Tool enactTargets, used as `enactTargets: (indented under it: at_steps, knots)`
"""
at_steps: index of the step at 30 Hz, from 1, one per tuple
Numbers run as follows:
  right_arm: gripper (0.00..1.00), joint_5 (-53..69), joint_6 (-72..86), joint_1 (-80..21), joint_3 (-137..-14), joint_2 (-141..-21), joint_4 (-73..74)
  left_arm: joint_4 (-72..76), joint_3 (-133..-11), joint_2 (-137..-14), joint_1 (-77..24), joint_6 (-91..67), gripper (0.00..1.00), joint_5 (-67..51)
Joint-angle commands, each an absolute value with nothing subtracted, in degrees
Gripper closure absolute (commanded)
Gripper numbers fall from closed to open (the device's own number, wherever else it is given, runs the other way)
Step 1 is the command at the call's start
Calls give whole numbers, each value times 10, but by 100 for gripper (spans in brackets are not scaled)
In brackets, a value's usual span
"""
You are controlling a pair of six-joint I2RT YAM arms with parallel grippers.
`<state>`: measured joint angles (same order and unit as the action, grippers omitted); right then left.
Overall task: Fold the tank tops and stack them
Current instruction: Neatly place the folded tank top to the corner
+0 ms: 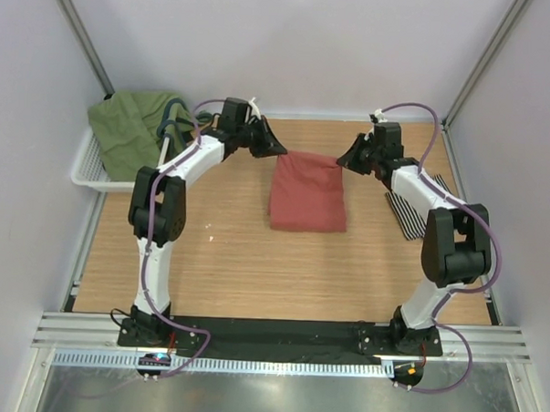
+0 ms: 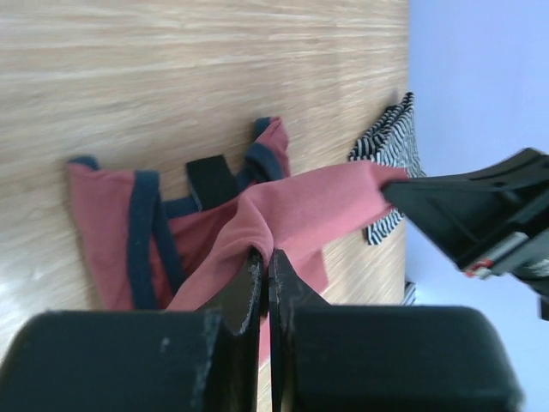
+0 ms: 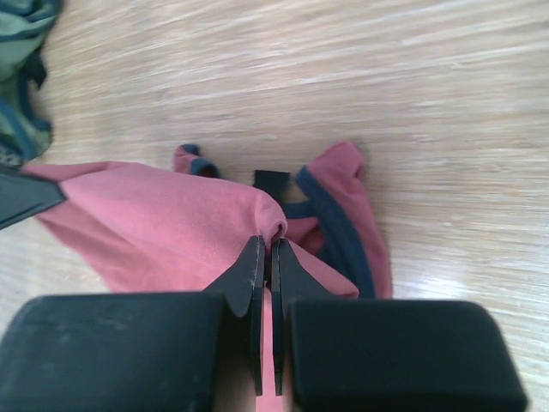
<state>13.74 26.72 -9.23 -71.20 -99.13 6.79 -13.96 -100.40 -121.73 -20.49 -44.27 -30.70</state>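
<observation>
The salmon-red tank top (image 1: 307, 191) hangs over the middle of the table, held up by its far edge. My left gripper (image 1: 279, 149) is shut on its far left corner; the left wrist view shows that gripper (image 2: 265, 255) pinching the cloth (image 2: 317, 206). My right gripper (image 1: 344, 158) is shut on the far right corner; the right wrist view shows it (image 3: 267, 245) pinching the cloth (image 3: 163, 223). Dark teal trim (image 3: 343, 232) lies on the table below. The striped tank top (image 1: 415, 209) lies at the right edge, partly under my right arm, and shows in the left wrist view (image 2: 390, 150).
A white basket (image 1: 92, 166) stands at the far left with an olive-green garment (image 1: 137, 127) heaped in it. Grey walls close in the table on three sides. Bare wood (image 1: 254, 269) lies between the red top and the arm bases.
</observation>
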Motion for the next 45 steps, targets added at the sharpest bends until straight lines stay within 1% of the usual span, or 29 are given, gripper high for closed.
enactTargets:
  at_steps: [1, 9, 11, 14, 15, 16, 17, 18, 19, 22, 25, 26, 27, 28, 29, 30, 31, 33, 36, 39, 43, 45]
  knots:
    - [99, 92, 287, -84, -722, -1027, 62, -118, -1063, -1272, -207, -468, 100, -340]
    - [99, 70, 308, -69, -791, -1124, 58, -159, -1192, -1405, -201, -475, 100, -331]
    - [97, 66, 308, -67, -813, -1153, 68, -172, -1209, -1425, -197, -471, 100, -320]
    - [91, 61, 303, -67, -866, -1191, 99, -174, -1218, -1433, -188, -472, 98, -309]
    - [88, 58, 302, -65, -887, -1199, 106, -174, -1220, -1435, -186, -472, 96, -308]
    - [74, 53, 302, -64, -896, -1203, 119, -174, -1227, -1438, -185, -472, 86, -308]
    - [65, 51, 301, -64, -901, -1207, 123, -179, -1230, -1440, -181, -471, 79, -308]
    - [50, 50, 301, -64, -903, -1204, 127, -184, -1235, -1440, -179, -468, 71, -313]
    - [47, 54, 298, -62, -902, -1200, 127, -187, -1237, -1435, -178, -467, 63, -317]
    - [40, 53, 286, -61, -875, -1153, 120, -199, -1229, -1403, -173, -455, 55, -320]
    - [39, 61, 269, -60, -856, -1104, 131, -208, -1208, -1341, -173, -439, 50, -307]
    - [39, 82, 265, -60, -846, -1093, 133, -208, -1184, -1325, -175, -438, 49, -302]
    - [46, 99, 262, -60, -840, -1072, 135, -208, -1167, -1308, -177, -434, 50, -298]
    - [49, 117, 260, -61, -833, -1065, 134, -208, -1152, -1275, -179, -433, 50, -288]
    - [55, 140, 261, -60, -819, -1058, 131, -207, -1118, -1260, -186, -432, 52, -284]
    - [66, 183, 263, -61, -813, -1052, 121, -206, -1102, -1245, -191, -432, 54, -280]
    - [71, 207, 265, -60, -808, -1053, 117, -203, -1087, -1224, -196, -434, 55, -276]
    - [80, 269, 278, -60, -800, -1057, 99, -200, -1047, -1209, -214, -446, 62, -264]
    - [89, 304, 308, -61, -803, -1086, 79, -186, -1024, -1214, -230, -494, 66, -276]
    - [92, 351, 343, -60, -811, -1130, 43, -178, -1046, -1254, -236, -519, 73, -286]
    - [95, 399, 386, -53, -832, -1214, 12, -154, -1077, -1331, -234, -539, 78, -303]
    - [95, 407, 402, -46, -830, -1238, 0, -152, -1088, -1353, -229, -540, 80, -301]
